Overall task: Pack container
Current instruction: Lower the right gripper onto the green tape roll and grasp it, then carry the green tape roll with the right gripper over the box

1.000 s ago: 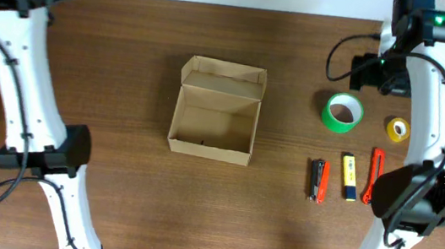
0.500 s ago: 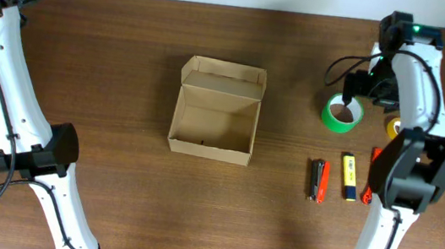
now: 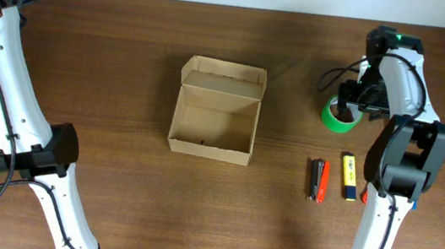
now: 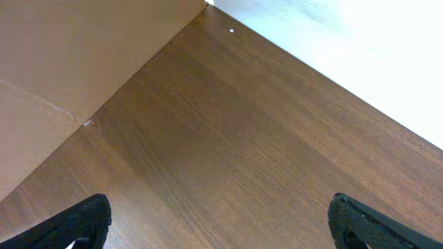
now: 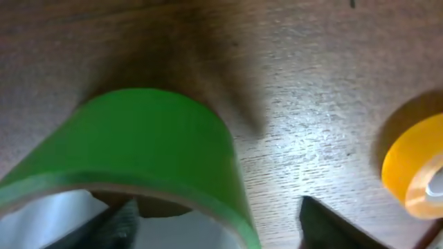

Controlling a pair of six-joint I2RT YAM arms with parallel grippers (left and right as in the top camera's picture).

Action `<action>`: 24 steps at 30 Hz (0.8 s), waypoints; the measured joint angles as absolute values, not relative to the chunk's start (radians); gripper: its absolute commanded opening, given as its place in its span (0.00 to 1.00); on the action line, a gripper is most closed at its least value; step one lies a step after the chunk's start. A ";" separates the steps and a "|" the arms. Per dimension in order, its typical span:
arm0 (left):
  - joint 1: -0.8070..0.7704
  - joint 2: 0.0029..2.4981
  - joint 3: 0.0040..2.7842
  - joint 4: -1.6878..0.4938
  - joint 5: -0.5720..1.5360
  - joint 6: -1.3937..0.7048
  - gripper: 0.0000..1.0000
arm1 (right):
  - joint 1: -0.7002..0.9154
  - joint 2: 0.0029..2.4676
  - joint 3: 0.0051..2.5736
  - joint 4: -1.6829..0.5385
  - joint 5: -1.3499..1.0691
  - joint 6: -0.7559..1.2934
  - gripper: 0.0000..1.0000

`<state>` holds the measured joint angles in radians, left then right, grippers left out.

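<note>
Now | right gripper (image 5: 221, 223): jaws spread astride green tape roll (image 5: 152, 131) wall, likely to pinch it | left gripper (image 4: 218, 221): released, idle | container (image 3: 213, 123): open, awaiting items

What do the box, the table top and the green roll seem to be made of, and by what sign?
Box: plain cardboard, matt light brown, with folded flaps and creases. Table top: wood or wood-look laminate, dark brown with fine grain lines; which, I cannot tell. Green roll: probably plastic adhesive tape, smooth and faintly glossy, wound around a whitish core.
</note>
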<state>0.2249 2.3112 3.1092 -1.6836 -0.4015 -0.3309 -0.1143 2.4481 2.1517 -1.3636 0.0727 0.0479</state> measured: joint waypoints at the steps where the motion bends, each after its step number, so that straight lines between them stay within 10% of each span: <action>1: 0.225 2.312 3.109 -1.684 -0.402 -0.331 1.00 | -0.120 2.450 2.152 -1.364 0.063 0.049 0.50; 8: 0.225 2.311 3.109 -1.684 -0.402 -0.328 1.00 | -0.165 2.462 2.152 -1.362 0.043 0.049 0.43; 12: 0.225 2.312 3.109 -1.684 -0.402 -0.328 1.00 | -0.176 2.462 2.152 -1.360 0.037 0.034 0.04; 24: 0.225 2.312 3.109 -1.684 -0.402 -0.328 1.00 | -0.170 2.462 2.153 -1.389 0.018 0.036 0.04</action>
<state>0.2249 2.3116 3.1092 -1.6840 -0.4015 -0.3283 -0.1703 2.4622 2.1529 -1.3888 0.0177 0.0364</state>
